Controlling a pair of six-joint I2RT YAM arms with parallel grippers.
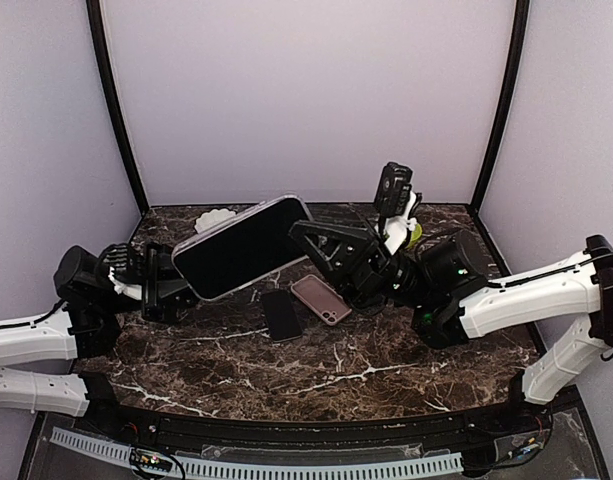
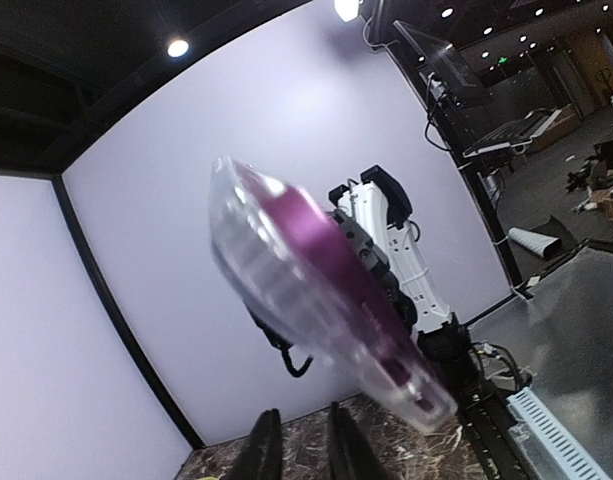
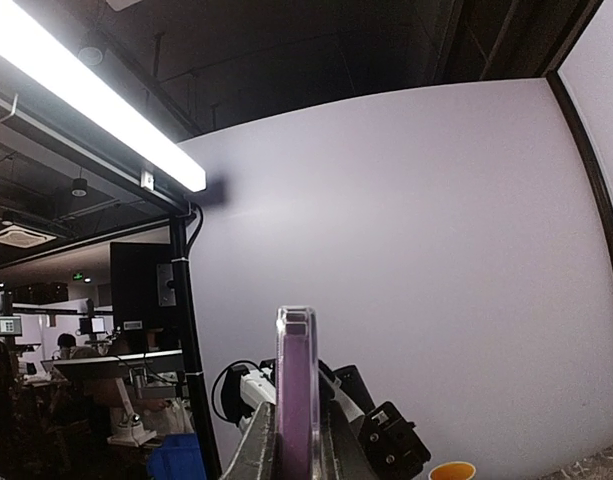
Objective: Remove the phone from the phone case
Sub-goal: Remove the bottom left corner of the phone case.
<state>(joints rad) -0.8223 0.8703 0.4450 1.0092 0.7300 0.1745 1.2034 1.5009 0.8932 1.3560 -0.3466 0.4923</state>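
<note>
Over marble table, cased phone, lavender walls

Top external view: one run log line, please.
right gripper: shut on purple phone in clear plastic case | removal: pending | left gripper: grip unclear

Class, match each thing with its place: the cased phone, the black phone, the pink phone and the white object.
Things:
1. cased phone
2. black phone
3. pink phone
4. white object

Places:
A. back left of the table
B. raised off the table, clamped in the right tool
C. lying flat, right one of a pair
D. lying flat, left one of a pair

Pairs: 1-B, 2-D, 3-C, 4-A
</note>
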